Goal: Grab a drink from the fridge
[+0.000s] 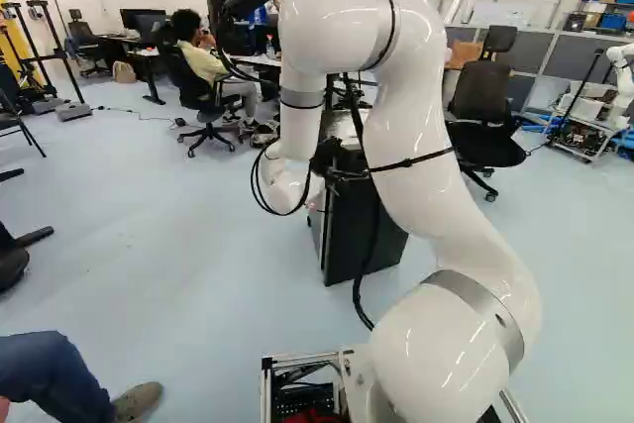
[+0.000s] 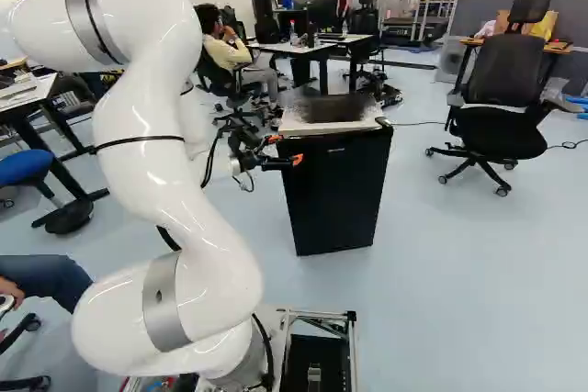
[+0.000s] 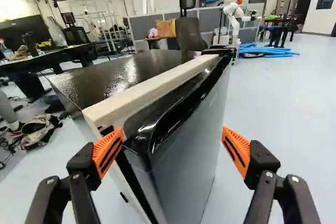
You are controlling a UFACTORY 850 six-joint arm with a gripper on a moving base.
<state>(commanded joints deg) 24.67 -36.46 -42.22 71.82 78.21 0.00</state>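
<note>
Gripper: released, fingers spread wide, nothing grasped. Orange pads face each other across the near corner of the fridge.

Fridge is the closest thing ahead. Its glossy black door runs forward from between the fingertips. Left fingertip overlaps the door's top corner in the wrist view; can't tell if it touches. Right fingertip is apart from the door, over on the door-front side. Can't tell if the door is fully closed. Drink: can't tell where it is.

Just behind the door edge, left of the gripper's line: pale strip, then the dark fridge top.

Farther, left and low: bags on the floor. Desk past those, same side, bottle on it.

Straight ahead beyond the fridge: office chair, in front of the grey partition. Ahead and slightly right: another robot, with blue tubes on the floor just right of it.
</note>
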